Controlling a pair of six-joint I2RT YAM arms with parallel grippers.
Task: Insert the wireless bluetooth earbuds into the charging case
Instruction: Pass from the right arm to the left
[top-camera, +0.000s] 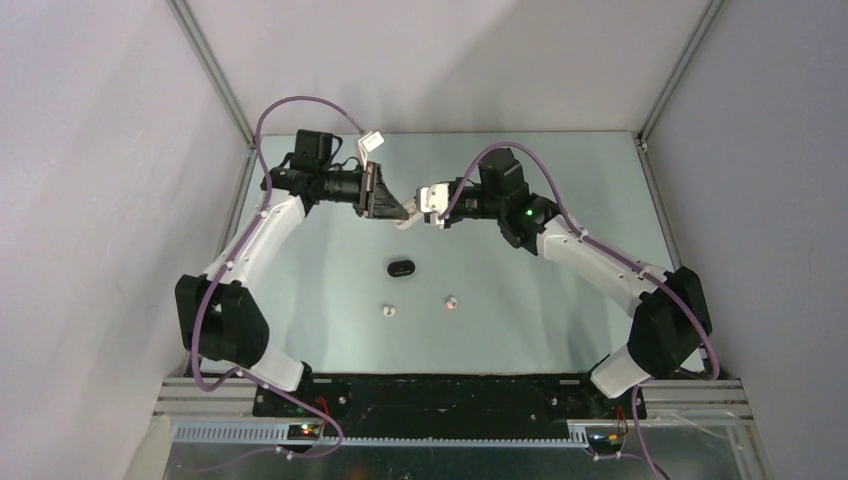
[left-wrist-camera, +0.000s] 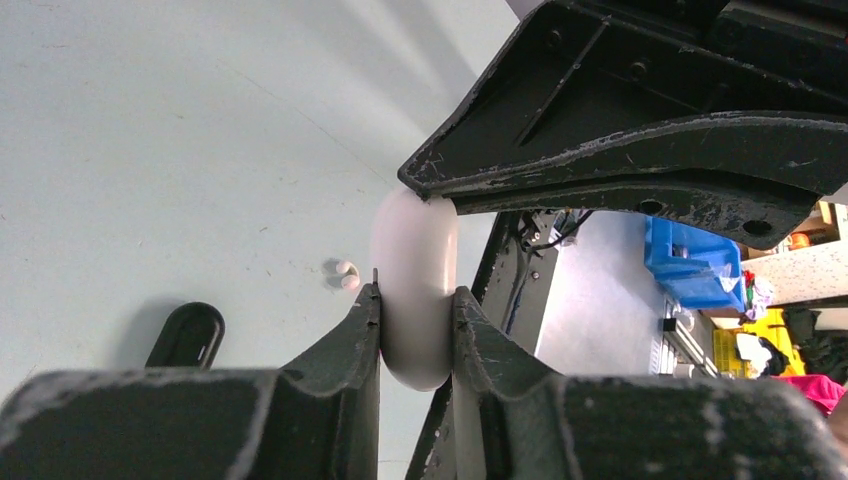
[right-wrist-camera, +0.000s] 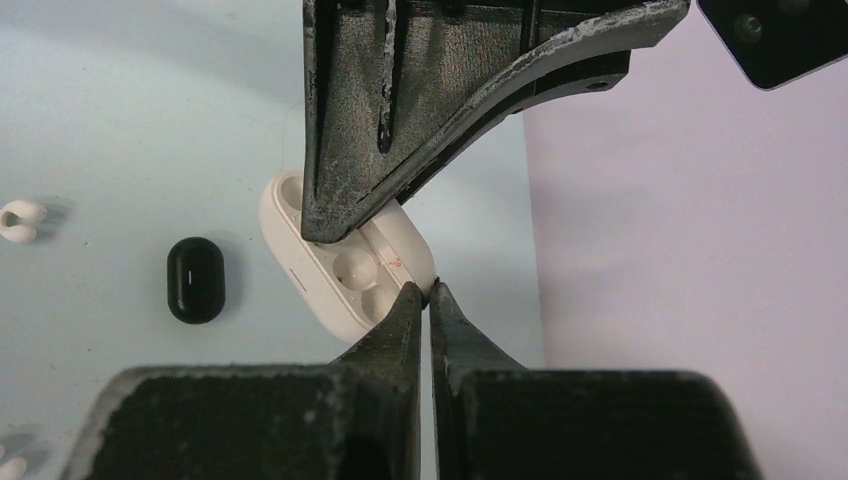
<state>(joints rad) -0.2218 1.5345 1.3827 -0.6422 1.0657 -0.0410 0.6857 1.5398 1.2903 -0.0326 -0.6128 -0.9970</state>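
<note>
My left gripper (top-camera: 402, 209) is shut on a white oval charging case (left-wrist-camera: 413, 240) and holds it above the table at the back middle. In the right wrist view the case (right-wrist-camera: 340, 265) is open, with its round wells showing. My right gripper (right-wrist-camera: 428, 292) meets it from the right (top-camera: 428, 204), its tips pinched shut on the case's edge. Two white earbuds (top-camera: 389, 310) (top-camera: 451, 301) lie on the table nearer the arms; one shows in the left wrist view (left-wrist-camera: 342, 273). No black earbuds are in view.
A closed black oval case (top-camera: 401, 267) lies on the table below the grippers, also in the right wrist view (right-wrist-camera: 195, 280). Grey walls enclose the table on the left, back and right.
</note>
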